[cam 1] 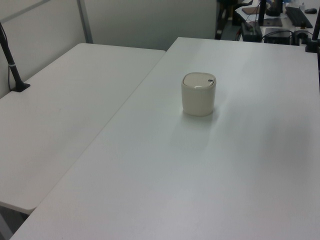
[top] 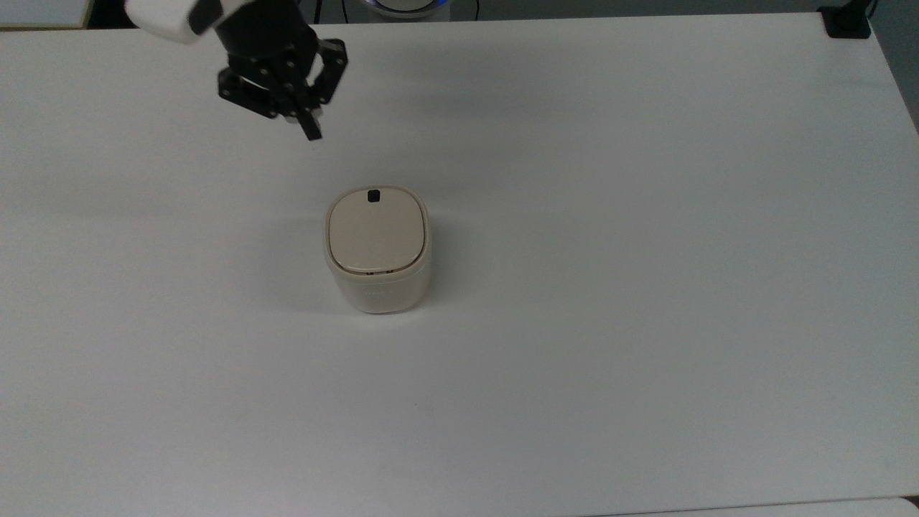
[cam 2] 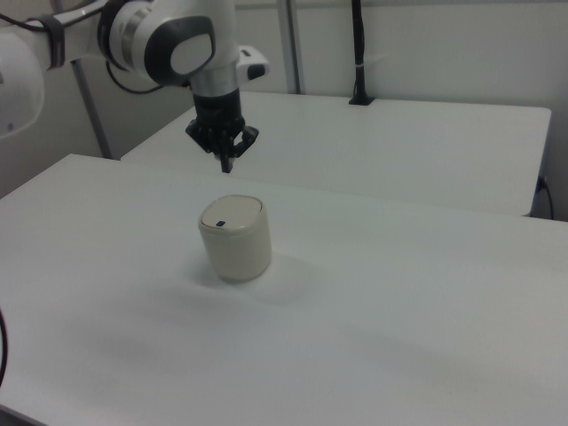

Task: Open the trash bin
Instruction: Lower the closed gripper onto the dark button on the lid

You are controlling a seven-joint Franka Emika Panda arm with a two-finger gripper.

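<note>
The trash bin [top: 377, 287] stands upright near the middle of the white table [top: 646, 287], small, cream and rounded-square. Its flat tan lid [top: 375, 231] lies closed, with a black square button [top: 373, 195] at the lid's far edge in the top view. The same bin [cam 1: 198, 97] shows in the left view, and in the right view the bin [cam 2: 236, 244] has its button [cam 2: 222, 222] on top. My gripper [top: 310, 131] hangs above the table, up and to the top view's left of the button, clear of the bin. Its fingers are shut with nothing between them. In the right view the gripper [cam 2: 226, 163] points down just above and behind the lid.
A second white table [cam 1: 60, 105] adjoins on the left view's left, with a black pole [cam 1: 11, 62] clamped to it. A black clamp [top: 847, 21] sits at the table's far right corner in the top view. A desk with equipment [cam 1: 280, 20] lies beyond.
</note>
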